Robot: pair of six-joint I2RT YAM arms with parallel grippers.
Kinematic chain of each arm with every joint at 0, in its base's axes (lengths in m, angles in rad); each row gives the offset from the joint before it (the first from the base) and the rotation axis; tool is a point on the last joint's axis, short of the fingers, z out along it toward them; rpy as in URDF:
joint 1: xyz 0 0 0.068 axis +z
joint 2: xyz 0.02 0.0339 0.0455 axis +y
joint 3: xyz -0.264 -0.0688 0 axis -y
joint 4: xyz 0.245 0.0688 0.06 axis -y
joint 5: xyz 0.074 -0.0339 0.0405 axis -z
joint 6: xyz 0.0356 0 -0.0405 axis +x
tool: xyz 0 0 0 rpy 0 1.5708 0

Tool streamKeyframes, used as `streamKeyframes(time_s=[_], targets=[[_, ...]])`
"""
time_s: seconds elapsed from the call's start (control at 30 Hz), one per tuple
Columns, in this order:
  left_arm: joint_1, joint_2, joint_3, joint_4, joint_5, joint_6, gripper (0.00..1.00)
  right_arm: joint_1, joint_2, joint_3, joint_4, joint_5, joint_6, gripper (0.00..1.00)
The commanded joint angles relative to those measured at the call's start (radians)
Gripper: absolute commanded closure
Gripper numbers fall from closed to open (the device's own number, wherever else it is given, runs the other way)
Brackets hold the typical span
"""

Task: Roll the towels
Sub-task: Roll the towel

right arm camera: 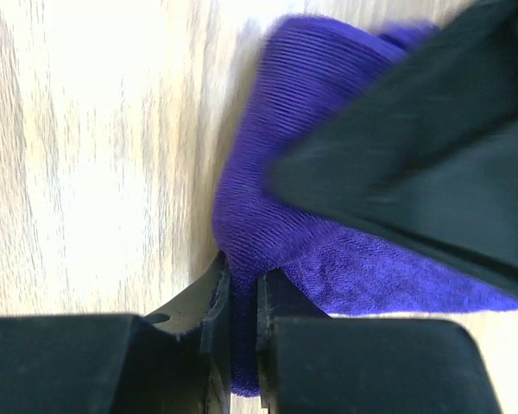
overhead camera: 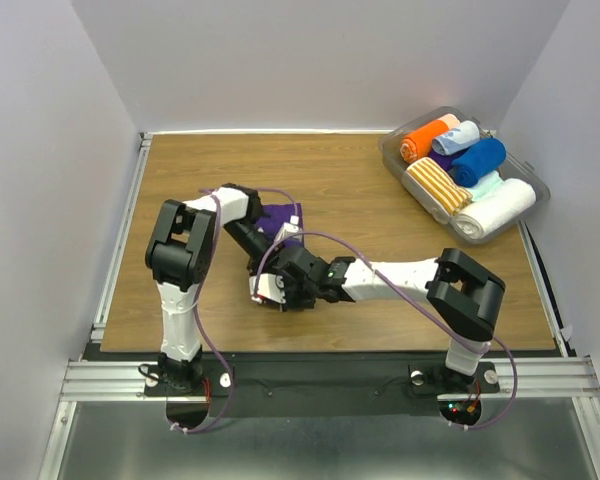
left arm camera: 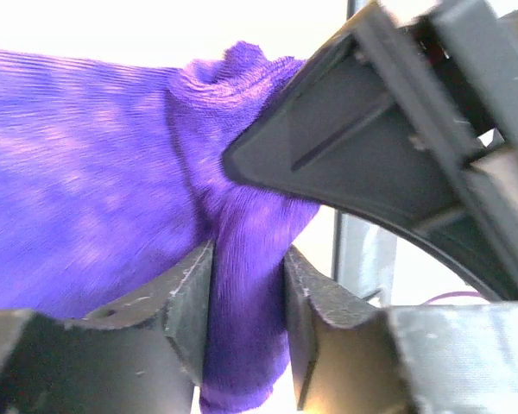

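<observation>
The wooden tabletop [overhead camera: 380,215] is walled on its left, far and right sides, with a metal rail [overhead camera: 330,375] along the near edge. Bare wood lies open left of the arms, behind them and across the right half.

One clear plastic bin [overhead camera: 388,158] sits in the far right corner, close to the right edge. Seven rolls can be counted in it: the royal blue towel [overhead camera: 477,160], one orange roll [overhead camera: 417,143], one purple roll, one pale blue roll [overhead camera: 460,137], one orange-and-white striped roll [overhead camera: 438,185], one white roll [overhead camera: 495,208] and one pale mint roll [overhead camera: 486,183].

One purple towel [overhead camera: 277,218] lies bunched near the tabletop's middle, well apart from the bin, and both arms meet over it.

The left end effector [left arm camera: 246,259] stands narrow, a fold of the purple towel filling the gap and touching both fingers. The right end effector [right arm camera: 242,280] is nearly closed, pinching the towel's edge just above the wood.
</observation>
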Motion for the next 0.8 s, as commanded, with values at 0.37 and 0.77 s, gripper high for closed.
streamKeyframes(time_s=[0.37,0.77], targets=[[0.357,-0.306,0.193,0.081,-0.044,0.000,0.41,-0.107,0.121,0.175,-0.275,-0.384,0.200,0.99],[0.477,-0.857,-0.246,0.503,-0.154,0.020,0.19,-0.258,0.368,0.418,-0.476,-0.770,0.306,0.98]])
